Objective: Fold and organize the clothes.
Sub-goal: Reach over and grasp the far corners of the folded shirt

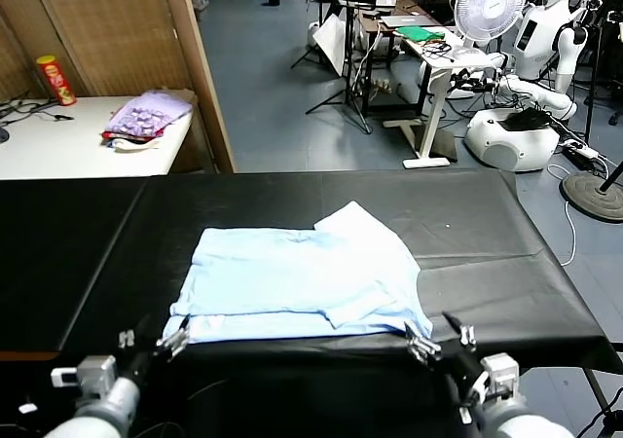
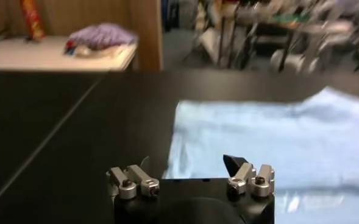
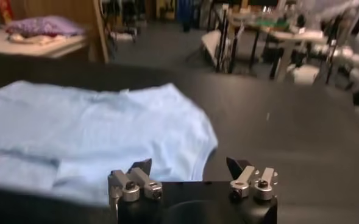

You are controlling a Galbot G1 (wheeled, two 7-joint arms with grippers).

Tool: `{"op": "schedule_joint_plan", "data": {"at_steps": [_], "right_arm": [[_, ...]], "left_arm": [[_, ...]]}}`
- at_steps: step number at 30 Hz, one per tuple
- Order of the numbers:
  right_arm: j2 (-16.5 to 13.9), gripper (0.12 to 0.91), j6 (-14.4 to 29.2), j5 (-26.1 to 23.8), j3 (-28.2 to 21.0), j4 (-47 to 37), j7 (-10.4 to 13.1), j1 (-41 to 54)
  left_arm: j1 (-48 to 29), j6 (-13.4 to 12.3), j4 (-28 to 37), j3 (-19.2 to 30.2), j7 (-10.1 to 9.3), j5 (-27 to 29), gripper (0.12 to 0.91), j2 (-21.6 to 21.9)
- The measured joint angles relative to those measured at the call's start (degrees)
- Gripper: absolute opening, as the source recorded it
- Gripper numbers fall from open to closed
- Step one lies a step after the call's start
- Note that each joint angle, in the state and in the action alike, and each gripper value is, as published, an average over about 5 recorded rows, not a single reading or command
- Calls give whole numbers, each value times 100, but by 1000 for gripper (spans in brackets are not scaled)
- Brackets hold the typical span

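Both hands sit at the near edge of the table, each with its fingers spread apart and nothing between them. Left hand [image 1: 156, 339] hovers at the near left corner of the T-shirt [image 1: 302, 282], just off the hem; in its own wrist view [image 2: 190, 176] the shirt's left edge [image 2: 270, 146] lies between and beyond the fingertips. Right hand [image 1: 440, 338] sits at the near right corner of the shirt, its tips close to the fabric but not gripping it (its wrist view [image 3: 191, 173] shows the blue cloth [image 3: 88, 137] running under the one finger).

The pale blue T-shirt lies flat and partly folded in the middle of the table [image 1: 487, 234], which is draped in black, with one sleeve corner poking out toward the far side. Well apart, on a white side table [image 1: 68, 141] at far left, rest a purple cloth pile [image 1: 146, 117] and a red can [image 1: 55, 79]. Beyond the table stand a white fan [image 1: 490, 5] and another white robot [image 1: 545, 39].
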Motion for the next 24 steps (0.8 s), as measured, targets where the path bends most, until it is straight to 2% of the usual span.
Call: {"op": "schedule_joint_plan", "data": {"at_steps": [3,7,16,24], "right_arm": [[42,798,40,65,-348,-654,67,796],[152,798,169,77,-776,-1575,123,1699],[687,798,240,62,-1491,-3527,17,3186],[1242,798,97,-276,-1702,-4797,-304,3940]], "left_arm": [[-704,360,362,193,10,-315,798,43],[-1740,726,1027,475,224,-632,798,73],[-3677,929,2725,1387,539,-657,798,33],[-4646,1178,3908,1973,858,-748,798,-107]]}}
